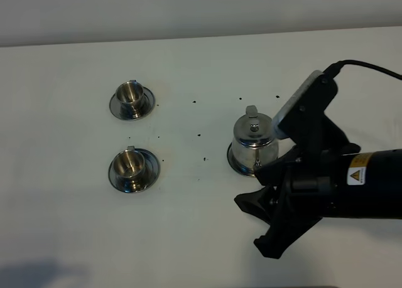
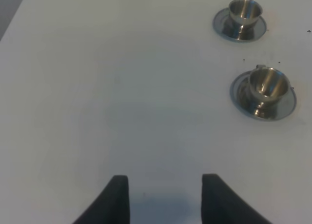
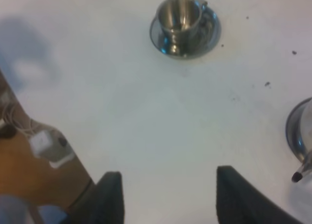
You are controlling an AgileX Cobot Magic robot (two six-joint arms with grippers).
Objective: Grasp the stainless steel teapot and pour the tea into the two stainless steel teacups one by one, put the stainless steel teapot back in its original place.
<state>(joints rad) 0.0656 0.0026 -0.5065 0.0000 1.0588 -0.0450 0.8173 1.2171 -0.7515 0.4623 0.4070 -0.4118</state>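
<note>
Partly hidden: teapot (image 1: 252,145) behind R arm (image 1: 352,181) (handle seen).

Shiny silver teapot (image 1: 254,144), 2 silver teacups (image 1: 130,93) (image 1: 130,164) at left; white table (image 1: 75,238), dark specks (image 1: 200,135); black arm (image 1: 370,194), yellow label (image 1: 356,176).

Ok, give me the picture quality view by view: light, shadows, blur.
Exterior high: flat, even light, a faint grey shadow on the table at lower left, bright highlights on the teapot. Left wrist: soft throughout, a pale shadow mid-table, the nearer teacup mildly blurred. Right wrist: softest; the teacup and the teapot's spout look fuzzy, with a grey shadow near the table edge.
</note>
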